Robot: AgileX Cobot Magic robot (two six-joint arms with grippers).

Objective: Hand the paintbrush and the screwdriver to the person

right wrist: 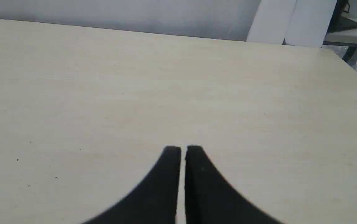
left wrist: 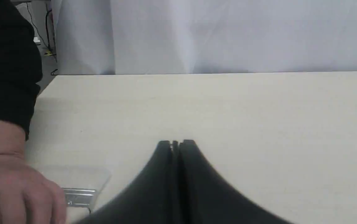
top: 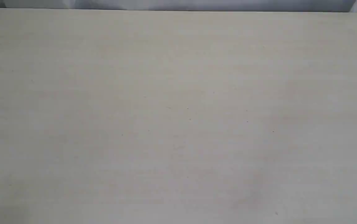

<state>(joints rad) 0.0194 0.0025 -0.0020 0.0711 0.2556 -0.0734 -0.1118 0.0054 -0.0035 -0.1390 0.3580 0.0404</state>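
We take the black left pincer (left wrist: 176,143) as our landmark. Its two fingers are pressed together tip to tip, w/ nothing between them that we can make out, and it hangs well above the pale beige wooden table (left wrist: 228,109).

The wide flat paintbrush (left wrist: 78,196), w/ pale bristles and a silver metal ferrule, lies flat on the table just beside the left pincer. It is on the same side as the person's hand (left wrist: 13,186), which is bare and light-skinned w/ a black sleeve (left wrist: 7,62). The hand covers the handle end. We cannot tell if it grips the handle or only rests over it.

The long axis of the brush runs approx. parallel to the direction in which the left pincer points. The bristles are toward the far table edge and the handle is toward the robot side.

The black right pincer (right wrist: 183,149) has its fingers almost together, w/ only a thin slit and nothing inside. Its view shows no tool, so we judge the left arm is the nearer one for the brush.

The small black screwdriver is in no view, so we cannot say where it lies from the left pincer.

In our opinion the brush is already with the person, so the next move needs no grip on it.
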